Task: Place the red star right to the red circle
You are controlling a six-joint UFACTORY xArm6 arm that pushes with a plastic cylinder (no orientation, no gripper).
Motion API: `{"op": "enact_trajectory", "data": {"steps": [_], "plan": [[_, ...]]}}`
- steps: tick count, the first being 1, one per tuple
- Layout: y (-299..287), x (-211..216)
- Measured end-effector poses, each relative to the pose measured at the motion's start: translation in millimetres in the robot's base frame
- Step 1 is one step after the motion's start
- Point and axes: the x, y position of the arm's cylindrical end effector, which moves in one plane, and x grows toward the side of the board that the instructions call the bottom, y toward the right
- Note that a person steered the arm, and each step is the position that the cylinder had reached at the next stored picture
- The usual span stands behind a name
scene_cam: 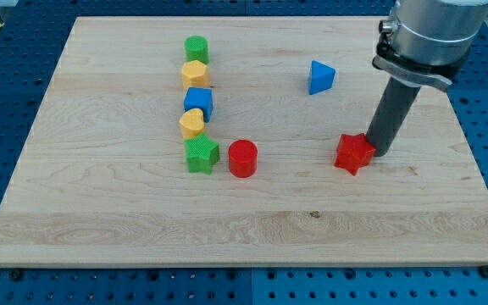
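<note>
The red star [354, 153] lies on the wooden board at the view's right of centre. The red circle [242, 158] stands well to its left, at about the same height in the view. My tip [379, 153] is at the star's right edge and looks to be touching it. The dark rod rises from there to the grey arm at the view's top right.
A column of blocks runs down left of centre: green circle [196, 48], yellow hexagon [195, 74], blue cube [198, 102], yellow heart [191, 124], green star [202, 154] next to the red circle. A blue triangle [320, 77] lies above the red star.
</note>
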Motion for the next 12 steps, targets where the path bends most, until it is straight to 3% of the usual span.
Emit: {"op": "enact_trajectory", "data": {"steps": [5, 8, 10, 12], "plan": [[-53, 10], [-96, -20], [-45, 1], [-38, 30]]}}
